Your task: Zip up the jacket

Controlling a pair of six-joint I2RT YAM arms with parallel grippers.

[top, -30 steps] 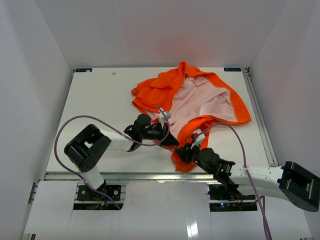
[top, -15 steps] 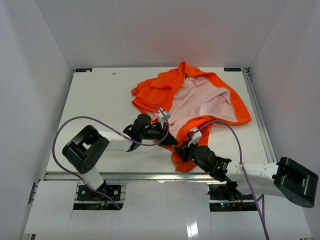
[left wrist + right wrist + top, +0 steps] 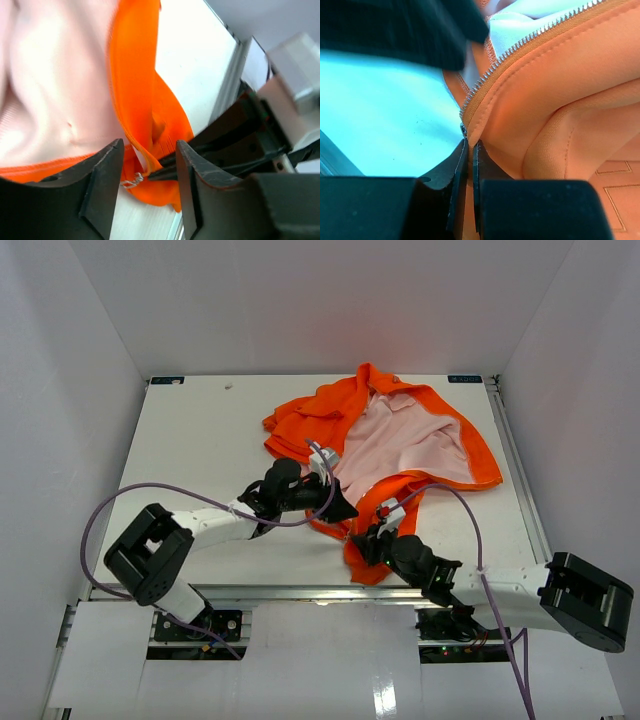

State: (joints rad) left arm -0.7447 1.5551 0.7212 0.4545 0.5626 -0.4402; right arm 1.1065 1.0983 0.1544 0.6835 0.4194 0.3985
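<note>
On the left, the left gripper (image 3: 342,510) reaches in low over the counter (image 3: 200,440) toward the near hem of the jacket (image 3: 400,445). The jacket lies opened out right of centre, pink lining up, collar toward the far side. The left gripper's fingers (image 3: 107,175) are spread and hold nothing. In its wrist view the orange hem corner sits in the gap between them, and with it a small metal zipper pull (image 3: 131,180) hanging at the lower edge.

Just to the right, nearly tip to tip with it, the right gripper (image 3: 360,542) has its fingers pressed together on the bottom of the jacket's front edge. It pinches the fabric right where the zipper teeth (image 3: 530,37) begin.

The next move turns on this relation. The pull lies directly ahead of the left gripper, between its spread fingers, and the teeth run away from the right gripper's pinch toward the far side. The left gripper is therefore the one placed to take the pull. My judgement is that it should close on the pull and draw it along that line while the right holds the hem.

Counted: one jacket, two grippers, one pull in view, and one row of teeth clearly shown. I cannot make out the matching row.
</note>
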